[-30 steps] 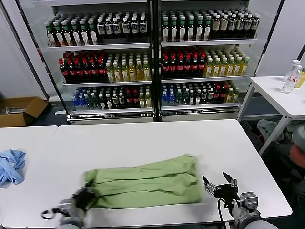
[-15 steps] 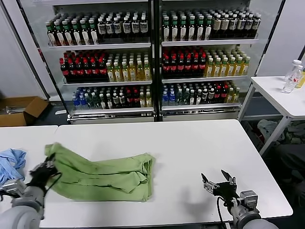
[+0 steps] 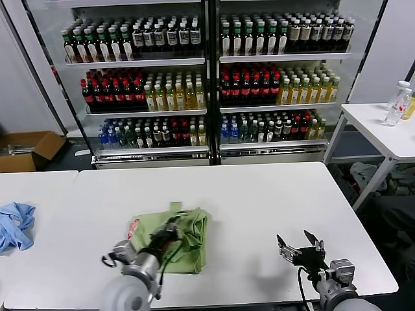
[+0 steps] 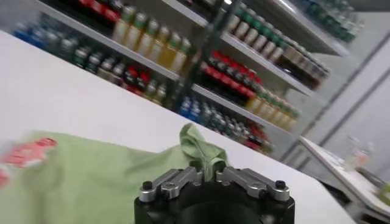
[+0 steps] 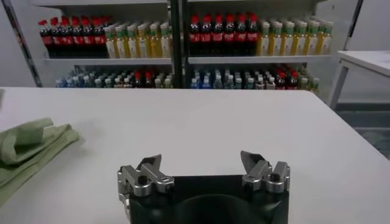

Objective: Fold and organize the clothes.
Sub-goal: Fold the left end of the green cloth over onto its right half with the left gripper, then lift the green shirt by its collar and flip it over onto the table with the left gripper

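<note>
Shirt (image 3: 172,238): light green, lying folded in a compact bundle on the white table (image 3: 259,194), left of centre, red-and-white print showing at its left edge.
Left gripper (image 3: 167,234): over the bundle, fingers just opening at a raised fold of the shirt.
Right gripper (image 3: 300,249): near the table's front right edge, fingers spread wide, holding nothing.
Blue cloth (image 3: 14,223): on the neighbouring table, far left.

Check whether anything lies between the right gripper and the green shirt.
Nothing visible does. Only bare white table lies between the right gripper, jaws open, and the green shirt. The left gripper is at the shirt, fingers just opening at a fold.
</note>
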{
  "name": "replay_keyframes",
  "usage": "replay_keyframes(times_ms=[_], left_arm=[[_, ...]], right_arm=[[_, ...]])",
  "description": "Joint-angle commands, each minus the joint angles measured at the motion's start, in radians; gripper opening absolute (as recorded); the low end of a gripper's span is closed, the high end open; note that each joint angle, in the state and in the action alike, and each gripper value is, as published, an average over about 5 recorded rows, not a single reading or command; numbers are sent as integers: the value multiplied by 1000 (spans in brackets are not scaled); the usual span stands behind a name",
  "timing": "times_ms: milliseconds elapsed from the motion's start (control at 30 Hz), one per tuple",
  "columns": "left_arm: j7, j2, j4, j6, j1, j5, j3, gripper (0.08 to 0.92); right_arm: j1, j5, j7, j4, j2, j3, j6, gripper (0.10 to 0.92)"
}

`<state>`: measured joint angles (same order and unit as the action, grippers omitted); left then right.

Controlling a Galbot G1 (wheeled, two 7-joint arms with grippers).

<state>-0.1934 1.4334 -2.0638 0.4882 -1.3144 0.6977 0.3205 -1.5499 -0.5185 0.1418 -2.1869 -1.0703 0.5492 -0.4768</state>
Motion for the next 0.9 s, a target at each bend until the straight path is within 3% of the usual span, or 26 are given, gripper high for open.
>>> replay_keyframes(times_ms=[33, 167, 333, 500, 633, 767, 900], left_arm=[[91, -19, -75, -11, -32, -68, -55, 297], [88, -87, -124, -53, -121, -102, 120, 410], [28, -145, 11, -88, -162, -180, 296, 557], [-12, -156, 164, -97, -128, -243, 294, 696], [-5, -136, 207, -78, -112, -253, 254, 796], [-11, -111, 220, -65, -105, -263, 225, 816], [9, -107, 206, -64, -105, -199, 218, 742]], right_arm=[[15, -2, -1, 19, -1, -5, 1, 823], [26, -3, -5, 27, 0, -10, 1, 823], [31, -1, -6, 34, -3, -20, 3, 823], [34, 1, -6, 34, -8, -26, 4, 823], [29, 1, -5, 26, -5, -21, 4, 823], [20, -1, -5, 15, -3, -12, 4, 823], [10, -1, -4, 3, -6, -7, 4, 823]])
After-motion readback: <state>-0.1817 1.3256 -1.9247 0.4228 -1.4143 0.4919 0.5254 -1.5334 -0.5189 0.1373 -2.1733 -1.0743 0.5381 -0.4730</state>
